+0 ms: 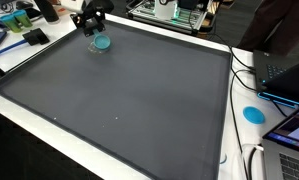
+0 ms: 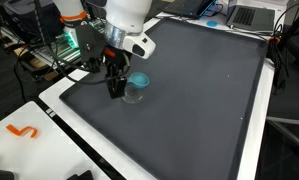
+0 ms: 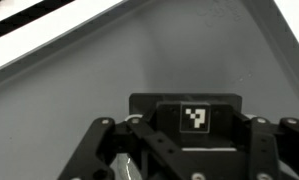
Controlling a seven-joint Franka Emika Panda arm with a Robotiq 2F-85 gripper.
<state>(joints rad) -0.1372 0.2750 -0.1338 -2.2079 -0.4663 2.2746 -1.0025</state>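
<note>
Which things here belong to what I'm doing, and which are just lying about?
In hand:
- gripper
- clear cup with a teal top, right beside the gripper
- dark mat the cup stands on

Lying about:
- blue disc on the white border
- laptop past the mat's far edge
- orange piece on a separate white table

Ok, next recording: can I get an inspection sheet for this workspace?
Surface: dark grey mat covering a white table.
Job's things: small clear cup with a teal rim, upright on the mat near one corner.
Clutter: orange piece on a separate white table and blue disc on the mat's white table, off the mat.
Grippers: gripper low beside the cup; open or shut cannot be told, most likely holding something.
Cables: cables along the table edge beside a laptop.
Surroundings: bench equipment behind the table.
</note>
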